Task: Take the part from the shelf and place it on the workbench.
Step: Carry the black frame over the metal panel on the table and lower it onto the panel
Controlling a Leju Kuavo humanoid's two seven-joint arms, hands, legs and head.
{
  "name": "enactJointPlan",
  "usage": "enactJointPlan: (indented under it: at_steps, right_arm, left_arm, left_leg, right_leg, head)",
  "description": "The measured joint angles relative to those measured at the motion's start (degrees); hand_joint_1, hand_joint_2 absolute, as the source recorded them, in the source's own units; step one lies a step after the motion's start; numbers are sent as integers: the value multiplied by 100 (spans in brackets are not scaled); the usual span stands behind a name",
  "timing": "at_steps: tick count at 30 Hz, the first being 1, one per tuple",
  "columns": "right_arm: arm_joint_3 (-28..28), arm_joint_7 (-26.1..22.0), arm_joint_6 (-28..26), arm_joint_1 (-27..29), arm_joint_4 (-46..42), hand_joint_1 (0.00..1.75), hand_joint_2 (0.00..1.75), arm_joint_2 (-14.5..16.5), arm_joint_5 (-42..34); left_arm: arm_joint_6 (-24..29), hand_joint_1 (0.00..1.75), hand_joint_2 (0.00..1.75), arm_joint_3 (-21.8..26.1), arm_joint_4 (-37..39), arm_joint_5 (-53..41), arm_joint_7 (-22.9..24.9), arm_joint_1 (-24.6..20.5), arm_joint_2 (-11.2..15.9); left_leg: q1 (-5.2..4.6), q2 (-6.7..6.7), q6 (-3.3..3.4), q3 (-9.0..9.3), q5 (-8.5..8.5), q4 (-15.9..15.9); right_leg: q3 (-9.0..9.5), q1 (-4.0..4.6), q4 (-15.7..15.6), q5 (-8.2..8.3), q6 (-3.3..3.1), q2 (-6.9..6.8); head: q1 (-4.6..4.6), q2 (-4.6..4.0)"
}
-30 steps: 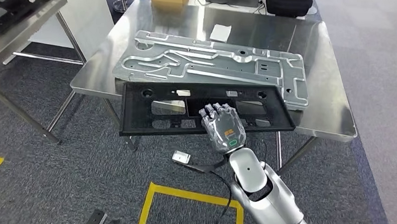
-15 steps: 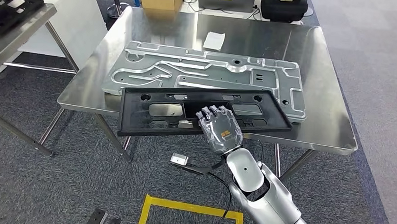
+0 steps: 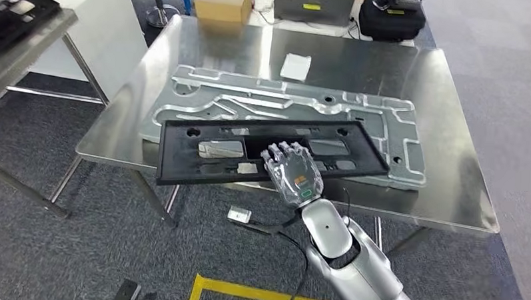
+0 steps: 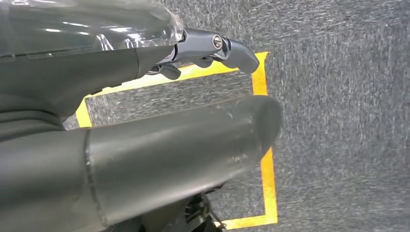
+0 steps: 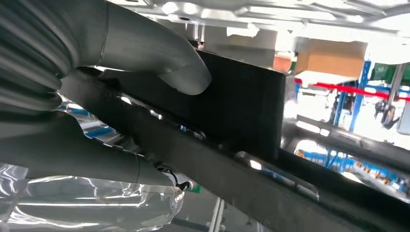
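Note:
The part is a long black plastic frame (image 3: 182,155) with several cut-outs. My right hand (image 3: 291,172) grips it at the middle of its near edge and holds it level. Its far edge reaches over the near edge of the steel workbench (image 3: 450,136) and overlaps a large silver metal panel (image 3: 284,105) lying there. Its left end hangs past the bench edge. In the right wrist view my thumb (image 5: 159,63) presses on the black frame (image 5: 241,101). My left hand (image 4: 145,125) hangs over the carpet with its fingers apart and nothing in it.
At the back of the bench are a white paper (image 3: 296,66), a cardboard box (image 3: 221,5) and a black case (image 3: 391,17). A second table (image 3: 26,41) with black parts stands at the left. Yellow tape (image 3: 258,293) marks the floor, and a small white object (image 3: 238,214) is mounted on my right arm.
The view has drawn closer to the workbench. The black frame, still in my right hand, now reaches further over the bench edge and overlaps the metal panel.

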Motion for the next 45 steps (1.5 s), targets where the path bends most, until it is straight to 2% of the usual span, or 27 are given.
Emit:
enactJointPlan:
  at_steps: [3, 4, 6, 8, 9, 10, 11, 13, 15, 18, 20, 21, 23, 24, 25, 26, 29, 30, 31, 35, 36, 38, 39, 40, 41, 43, 45]
  right_arm:
    - [7, 1, -1, -9, -4, 175, 175, -2, 0]
    - [8, 2, -1, -15, -4, 175, 175, 0, 0]
    - [11, 2, -1, -29, -4, 175, 175, 5, 0]
    - [21, 1, 0, -26, -1, 175, 175, 5, 0]
    - [27, 0, 0, -18, 3, 175, 175, 5, 0]
    - [32, 0, 0, -11, 7, 175, 175, 5, 0]
    - [34, 1, 0, -9, 10, 175, 175, 5, 0]
    - [37, 1, 0, -11, 14, 175, 175, 4, 0]
    - [43, 1, 1, -18, 21, 175, 175, 4, 0]
    - [48, 1, 1, -27, 18, 175, 175, 5, 0]
    - [49, 1, -1, -38, 9, 175, 175, 5, 0]
    - [49, 1, -2, -45, 5, 175, 175, 5, 0]
    - [49, 1, -2, -43, 9, 175, 175, -2, 0]
    - [49, 1, -1, -32, 11, 175, 175, -6, 0]
    - [49, 1, -1, -21, 13, 175, 175, -10, 0]
    - [49, 1, 0, -15, 13, 175, 175, -13, 0]
    - [49, 2, 0, -23, 14, 175, 175, -14, 0]
    - [50, 2, 0, -26, 15, 175, 175, -14, 0]
    - [50, 2, 0, -27, 14, 175, 175, -14, 0]
    - [51, 3, -2, -40, 3, 175, 175, -9, 0]
    - [51, 4, -2, -50, 0, 175, 175, -6, 0]
    - [52, 3, -1, -59, 1, 175, 175, -5, 0]
    - [54, 2, -1, -53, 4, 175, 175, -5, 0]
    - [56, 1, 1, -43, 8, 175, 175, -5, 0]
    - [57, 1, 1, -36, 11, 175, 175, -5, 0]
    - [57, 1, 1, -34, 13, 175, 175, -5, 0]
    - [57, 1, 1, -40, 16, 175, 175, -5, 0]
  left_arm:
    - [0, 0, 0, -8, -13, 0, 2, -8, 1]
    - [0, 0, 0, -13, -20, 1, 0, -13, 3]
    - [-2, 0, 0, -18, -30, 0, -3, -26, 6]
    - [-3, 0, 0, -20, -30, -2, -3, -19, 4]
    - [-2, 0, 0, -20, -30, -2, -2, -8, 4]
    - [-2, 0, 0, -20, -30, -2, -2, 2, 5]
    - [-2, 0, 0, -20, -30, -2, -2, 8, 6]
    - [-2, 0, 0, -20, -30, -1, -2, 20, 8]
    - [-2, 0, 0, -20, -30, 0, 1, 25, 10]
    - [-2, 0, 0, -23, -30, 1, 2, 20, 7]
    - [-2, 0, 0, -27, -30, 1, 0, 11, 3]
    - [-2, 0, 0, -28, -31, 1, -1, 6, 2]
    - [-1, 0, 0, -29, -32, 2, -2, 1, 4]
    - [-1, 0, 0, -29, -32, 2, -2, 3, 4]
    - [0, 0, 0, -29, -32, 1, -2, 7, 4]
    - [0, 0, 0, -29, -32, 1, -2, 11, 4]
    - [-1, 0, 0, -30, -31, 0, 0, 13, -11]
    - [-1, 0, 0, -30, -31, 0, 0, 7, -20]
    - [-1, 0, 0, -30, -31, -1, 1, 4, -28]
    - [0, 0, 0, -30, -36, 1, 0, -9, -15]
    - [0, 0, 0, -31, -38, 1, -2, -21, -8]
    - [-1, 0, 0, -31, -40, -1, -3, -33, -5]
    - [-1, 0, 0, -31, -41, -1, -3, -29, -5]
    - [-2, 0, 0, -31, -41, -1, -2, -21, -4]
    - [-1, 0, 0, -31, -41, 0, -2, -14, -2]
    - [-1, 0, 0, -31, -41, 0, -2, -10, 6]
    - [0, 0, 0, -31, -41, 1, -2, -16, 9]
  left_leg:
    - [1, -2, -100, 60, 3, 52]
    - [1, 6, -125, 24, 20, 194]
    - [21, 25, -174, -278, -78, 732]
    - [49, 40, -231, -735, -364, 1364]
    - [63, 45, -257, -902, -481, 1509]
    - [74, 48, -275, -997, -512, 1503]
    - [85, 51, -288, -999, -371, 1289]
    - [102, 65, -290, -888, 245, 578]
    - [85, 79, -233, -812, 663, 89]
    - [65, 63, -84, -751, 673, 1]
    - [81, 55, -8, -631, 623, -43]
    - [87, 54, 18, -571, 592, -62]
    - [79, 51, 49, -488, 512, -68]
    - [73, 46, 53, -447, 469, -67]
    - [65, 39, 56, -394, 424, -67]
    - [54, 32, 56, -327, 377, -67]
    - [19, 12, 30, -133, 225, -66]
    - [9, 5, 2, -103, 176, -62]
    - [4, 0, -32, -83, 148, -45]
    - [4, 17, -161, -69, 1, 160]
    - [16, 26, -185, -168, -128, 381]
    - [46, 41, -232, -555, -455, 1085]
    - [62, 44, -259, -759, -558, 1388]
    - [75, 46, -282, -896, -559, 1536]
    - [84, 48, -303, -933, -432, 1469]
    - [100, 52, -318, -743, 81, 794]
    - [84, 56, -284, -557, 354, 188]
  right_leg:
    - [135, -8, -129, -19, -85, 3]
    - [212, -28, -174, -42, -113, 1]
    - [350, -56, -220, -103, -151, -4]
    - [454, -62, -225, -204, -164, -1]
    - [515, -66, -225, -260, -157, 5]
    - [581, -71, -223, -316, -146, 11]
    - [663, -78, -220, -379, -128, 16]
    - [823, -86, -206, -515, -80, 16]
    - [897, -81, -195, -623, -14, 18]
    - [914, -79, -143, -676, 89, 18]
    - [786, -89, 175, -715, 142, 7]
    - [607, -95, 486, -789, 164, 2]
    - [102, -98, 1192, -1060, 191, -2]
    - [-119, -98, 1425, -1176, 194, -3]
    - [-257, -96, 1486, -1196, 188, -3]
    - [-290, -90, 1345, -1075, 168, -2]
    - [-45, -26, 274, -214, 17, 1]
    - [17, -2, 31, -32, -28, 3]
    - [45, 15, -97, 51, -59, 7]
    - [214, -27, -205, -3, -145, 11]
    - [260, -43, -221, -19, -165, 7]
    - [306, -44, -224, -68, -198, 0]
    - [319, -44, -218, -92, -199, 4]
    - [335, -46, -209, -119, -193, 10]
    - [356, -52, -196, -148, -182, 17]
    - [416, -66, -161, -220, -143, 26]
    - [442, -67, -114, -279, -89, 28]
  head:
    - [-8, 0]
    - [-17, -1]
    - [-38, -1]
    - [-50, 0]
    - [-50, 0]
    - [-49, 0]
    - [-50, 0]
    - [-51, -1]
    - [-44, -1]
    - [-36, 0]
    - [-20, 0]
    - [-10, 0]
    - [4, 0]
    - [4, 0]
    - [5, 0]
    - [5, 0]
    - [9, -1]
    - [13, -1]
    - [15, 0]
    - [9, -1]
    - [0, -1]
    - [-20, -1]
    - [-20, -1]
    - [-20, 0]
    - [-22, 0]
    - [-22, 0]
    - [-24, -1]
